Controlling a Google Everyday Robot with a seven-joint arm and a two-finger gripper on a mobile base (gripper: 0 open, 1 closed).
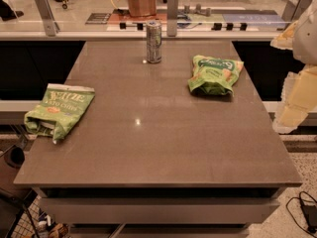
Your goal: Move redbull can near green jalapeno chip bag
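The can (153, 41) stands upright at the table's (148, 148) 12 o'clock edge. The flat chip bag (60, 110) lies at 9 o'clock, well apart from it. A puffier green bag (215, 74) lies at 2 o'clock. The gripper (296, 100) hangs beyond the table's 3 o'clock edge; it is open.

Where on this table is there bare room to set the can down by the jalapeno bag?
Bare tabletop runs along the near edge and up the middle, between the green jalapeno chip bag and the other green bag. The redbull can stands alone at the far edge. The gripper hangs off the right side.
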